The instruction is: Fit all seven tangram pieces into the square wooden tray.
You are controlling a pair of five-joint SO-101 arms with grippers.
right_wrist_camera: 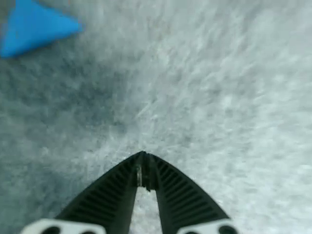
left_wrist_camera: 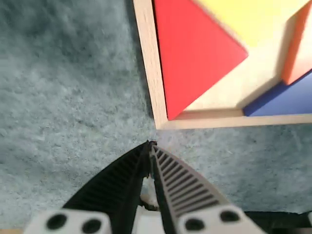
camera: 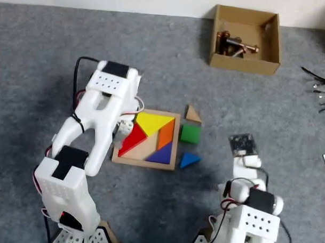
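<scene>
Looking down on a grey carpet (camera: 36, 69), we see the square wooden tray (camera: 145, 162) near the centre. Four pieces lie inside it: a yellow triangle (camera: 152, 123), a red triangle (camera: 132, 140), an orange piece (camera: 166, 133) and a violet-blue piece (camera: 162, 153).

Three pieces lie on the carpet outside the tray. A tan triangle (camera: 193, 113) is at 2 o'clock from the tray's centre. A green square (camera: 190, 133) sits just beside the rim at 3 o'clock. A blue triangle (camera: 189, 160) lies at 4 o'clock.

The left arm (camera: 93, 130) rises from its base at 7 o'clock in the scene. It is bent at the elbow, and its wrist is over the tray's 9 o'clock side. In its wrist view we see the left gripper (left_wrist_camera: 150, 145) with its jaws pressed together and empty, the tips just off a tray corner beside the red triangle.

The right arm (camera: 250, 210) is folded close to its base at 5 o'clock. The right gripper (right_wrist_camera: 143, 155) has its jaws together on nothing, low over bare carpet near the blue triangle.

A cardboard box (camera: 243, 63) sits at 1 o'clock, well apart.
</scene>
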